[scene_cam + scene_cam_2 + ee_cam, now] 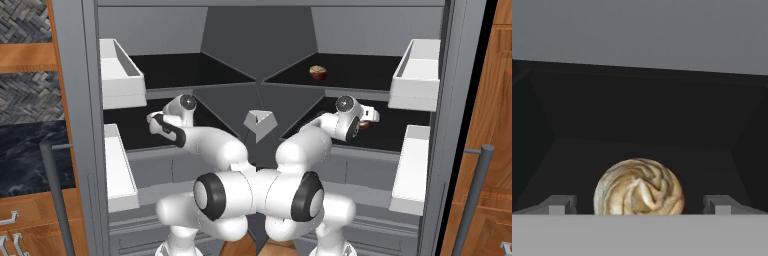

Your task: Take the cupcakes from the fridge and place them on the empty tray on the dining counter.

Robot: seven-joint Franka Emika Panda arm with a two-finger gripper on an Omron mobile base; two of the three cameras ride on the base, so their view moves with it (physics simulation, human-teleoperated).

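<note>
The fridge (80, 100) stands open, with black shelves inside. One cupcake (318, 73) with a tan top and reddish-brown wrapper sits on the upper shelf at the left. The other cupcake (639, 187) rests on the lower shelf (393, 131), partly hidden behind my hand in the right base view (364, 125). My gripper (640, 205) is open and reaches into the lower shelf. Its fingertips (559, 204) stand wide on either side of this cupcake without touching it. The tray and the dining counter are out of view.
White door bins (120, 75) (418, 75) jut out from both open doors beside the arm. Bar handles (55, 195) (473, 200) stand in the foreground. A dark marbled wall counter (30, 155) on wooden cabinets lies at the left. Grey drawers (371, 175) sit below the shelves.
</note>
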